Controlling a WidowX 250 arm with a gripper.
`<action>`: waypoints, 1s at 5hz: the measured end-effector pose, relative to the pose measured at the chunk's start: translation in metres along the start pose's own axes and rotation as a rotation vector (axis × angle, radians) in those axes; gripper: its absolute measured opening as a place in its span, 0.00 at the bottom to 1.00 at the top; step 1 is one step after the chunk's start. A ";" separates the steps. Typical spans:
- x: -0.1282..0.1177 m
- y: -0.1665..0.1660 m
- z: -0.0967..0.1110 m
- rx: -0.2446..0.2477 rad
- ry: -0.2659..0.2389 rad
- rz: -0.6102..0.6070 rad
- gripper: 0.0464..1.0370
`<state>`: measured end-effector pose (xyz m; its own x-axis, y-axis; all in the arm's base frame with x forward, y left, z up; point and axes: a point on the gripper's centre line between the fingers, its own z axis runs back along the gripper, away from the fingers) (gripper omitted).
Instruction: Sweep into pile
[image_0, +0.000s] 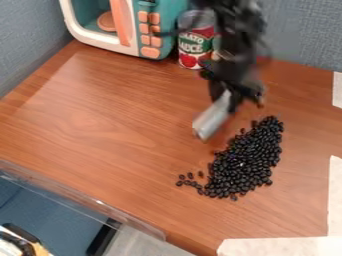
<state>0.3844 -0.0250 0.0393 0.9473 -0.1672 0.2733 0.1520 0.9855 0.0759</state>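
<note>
Black gripper (235, 99), one, upper right of centre, closed on a pale grey tool (212, 121), which hangs aslant, lower end toward the frame's middle; black beans (244, 162), one dense heap right of centre, slanting from upper right to lower left, a few strays at its lower-left end, tool apart from them, to their upper left; wooden table (100, 125) beneath; toy microwave (160, 30), teal and white, top left, door with orange handle; labelled can (194, 47), top centre, just beside the microwave

Passing room between toy microwave (145, 30) and clear rail (83, 196).
Microwave and can (194, 46) block the back; black beans (244, 162) obstruct low passes.
</note>
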 end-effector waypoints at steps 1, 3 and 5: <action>-0.029 0.018 0.007 -0.007 0.002 0.079 0.32; -0.099 0.041 -0.001 0.012 0.042 0.278 0.32; -0.119 0.039 -0.007 0.021 -0.017 0.562 0.32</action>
<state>0.2793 0.0334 0.0027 0.8764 0.3825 0.2927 -0.3802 0.9225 -0.0670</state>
